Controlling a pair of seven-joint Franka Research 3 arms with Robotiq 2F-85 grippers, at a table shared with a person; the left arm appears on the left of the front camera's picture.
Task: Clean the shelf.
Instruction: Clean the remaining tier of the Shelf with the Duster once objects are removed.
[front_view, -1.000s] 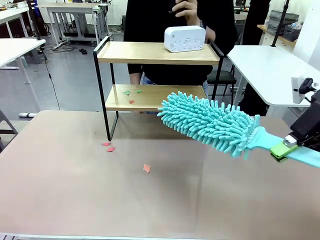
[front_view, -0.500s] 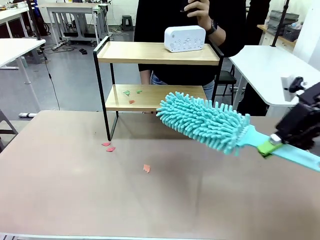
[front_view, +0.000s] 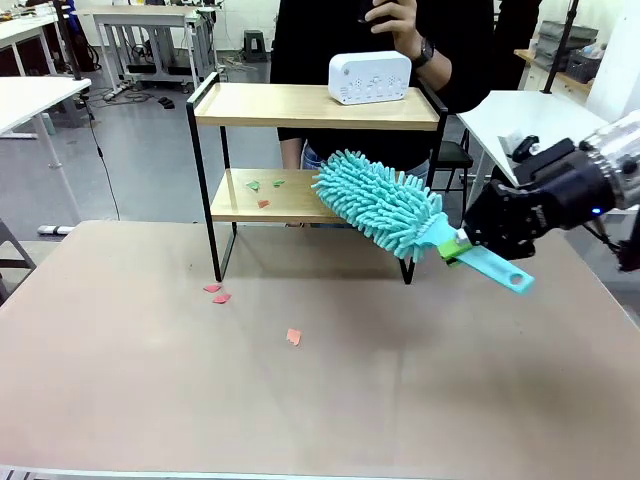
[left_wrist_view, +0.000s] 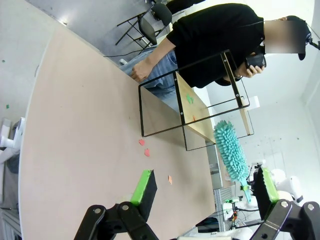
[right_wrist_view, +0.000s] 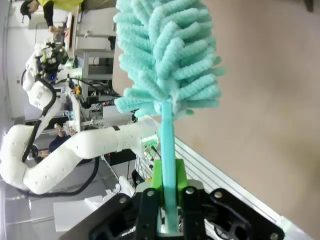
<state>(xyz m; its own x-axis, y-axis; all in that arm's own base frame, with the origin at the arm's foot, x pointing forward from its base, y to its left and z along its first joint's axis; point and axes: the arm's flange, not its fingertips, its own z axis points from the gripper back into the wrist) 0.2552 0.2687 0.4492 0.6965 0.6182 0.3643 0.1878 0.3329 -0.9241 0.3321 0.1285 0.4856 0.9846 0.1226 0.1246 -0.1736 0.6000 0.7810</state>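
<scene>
The shelf (front_view: 300, 106) stands at the table's far side, with a white box (front_view: 370, 77) on its top board. Small green and red scraps (front_view: 263, 186) lie on its lower board. My right gripper (front_view: 461, 246) is shut on the handle of a turquoise fluffy duster (front_view: 378, 203). The duster's head reaches over the right end of the lower board. In the right wrist view the duster (right_wrist_view: 167, 55) points away from the right gripper (right_wrist_view: 167, 200). In the left wrist view my left gripper (left_wrist_view: 205, 187) hangs open above the table, far from the shelf (left_wrist_view: 200, 107).
Red scraps (front_view: 217, 293) lie on the brown table (front_view: 300, 410) by the shelf's front left leg, and another scrap (front_view: 293, 337) lies nearer me. A person in black (front_view: 380, 30) stands right behind the shelf. A white table (front_view: 540, 140) stands at the right.
My right arm has swung left and towards the shelf. The duster head has moved from in front of the shelf to the right end of its lower board.
</scene>
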